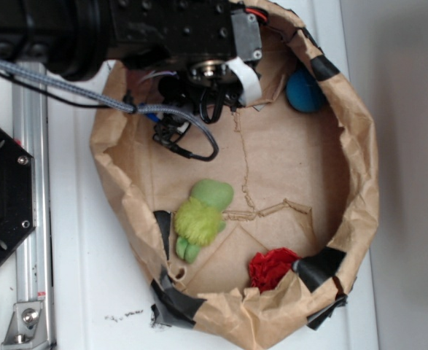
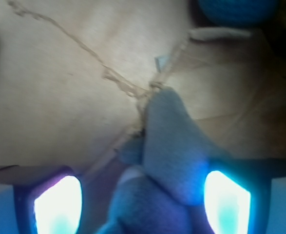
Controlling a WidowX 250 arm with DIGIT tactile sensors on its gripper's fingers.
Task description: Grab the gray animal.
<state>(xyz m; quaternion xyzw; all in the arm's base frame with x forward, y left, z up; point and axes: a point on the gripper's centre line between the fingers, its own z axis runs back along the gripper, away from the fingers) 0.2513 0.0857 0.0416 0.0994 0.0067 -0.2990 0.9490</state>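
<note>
soft, floppy gray plush animal sits between the open jaws; light, squashy, so pinch its bunched middle.

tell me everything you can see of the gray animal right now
The gray animal shows only in the wrist view; in the exterior view the arm hides it. It looks like soft, knitted gray plush, bunched into rounded folds, one lobe pointing up toward the torn paper seam. It lies on the brown paper floor, between the fingers of the pincer. Whether they touch it cannot be told.
</note>
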